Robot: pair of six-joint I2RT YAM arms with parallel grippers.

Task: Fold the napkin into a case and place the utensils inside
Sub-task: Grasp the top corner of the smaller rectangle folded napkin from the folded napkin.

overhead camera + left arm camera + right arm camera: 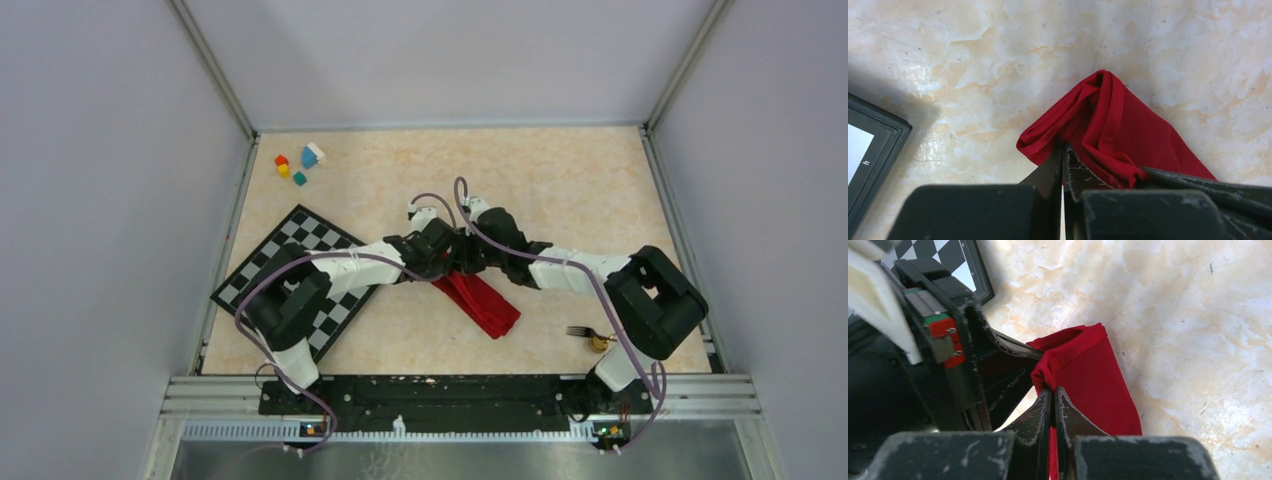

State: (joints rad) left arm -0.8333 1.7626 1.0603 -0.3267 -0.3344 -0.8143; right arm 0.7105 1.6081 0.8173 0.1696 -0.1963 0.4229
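The red napkin [487, 302] lies folded into a narrow oblong strip, slanting from the table's middle toward the front right. Both grippers meet at its far upper end. My left gripper [1063, 148] is shut, its tips pinching the near hem of the folded red cloth [1120, 125]. My right gripper [1053, 391] is shut on a bunched fold of the napkin [1095, 377], with red cloth showing between its fingers. The dark fork [579, 331] and the gold-bowled spoon [601, 344] lie at the front right, beside the right arm's base, apart from the napkin.
A black-and-white checkered mat [262, 262] lies at the left under the left arm; its dark frame [875, 137] shows beside the left gripper. Small coloured blocks [298, 163] sit at the far left corner. Grey walls close in the table on three sides.
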